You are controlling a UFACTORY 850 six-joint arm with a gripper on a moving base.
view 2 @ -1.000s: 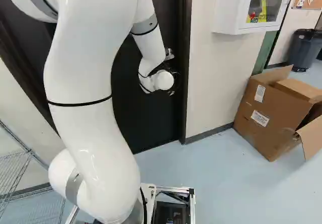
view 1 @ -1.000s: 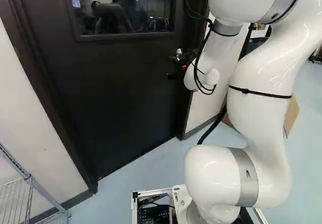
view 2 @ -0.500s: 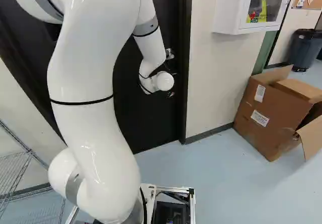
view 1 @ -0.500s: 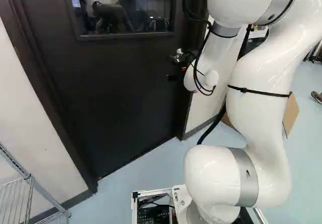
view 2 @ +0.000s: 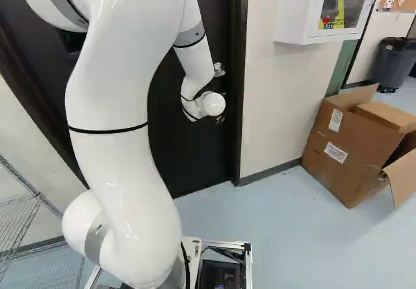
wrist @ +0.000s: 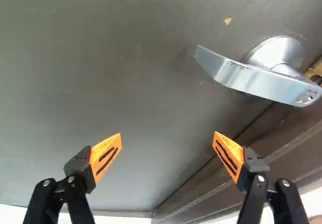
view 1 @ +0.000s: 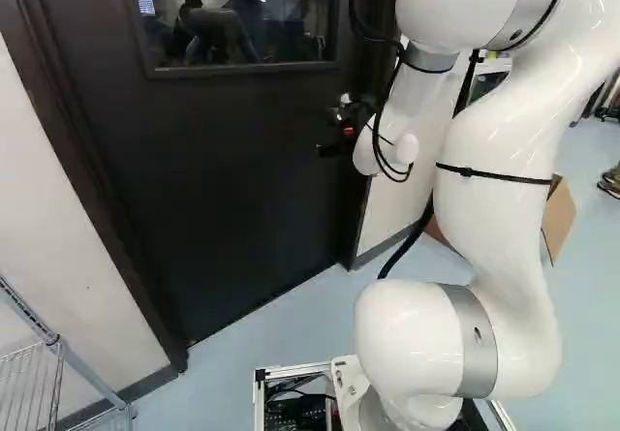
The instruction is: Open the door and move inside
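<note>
The dark door (view 1: pixel 242 179) with a window stands closed in its frame ahead of the arm. Its silver lever handle (view 1: pixel 344 109) shows just past the wrist, near the door's right edge. My gripper (view 1: pixel 335 148) is small and partly hidden by the wrist, close to the door below the handle. In the wrist view the gripper (wrist: pixel 167 142) stands wide open, nothing between its orange pads. The lever (wrist: pixel 256 80) lies ahead of the fingers and off toward one of them, apart from both.
A wire rack (view 1: pixel 39 378) stands by the wall left of the door. Right of the door frame, a white cabinet (view 2: pixel 296 16) hangs on the wall (view 2: pixel 279 100). An open cardboard box (view 2: pixel 351 149) sits on the floor beyond it, with a dark bin (view 2: pixel 392 62) farther back.
The arm has shifted slightly, its upper part moving a little left in the left base view and right in the right base view. The base and the door have not moved.
</note>
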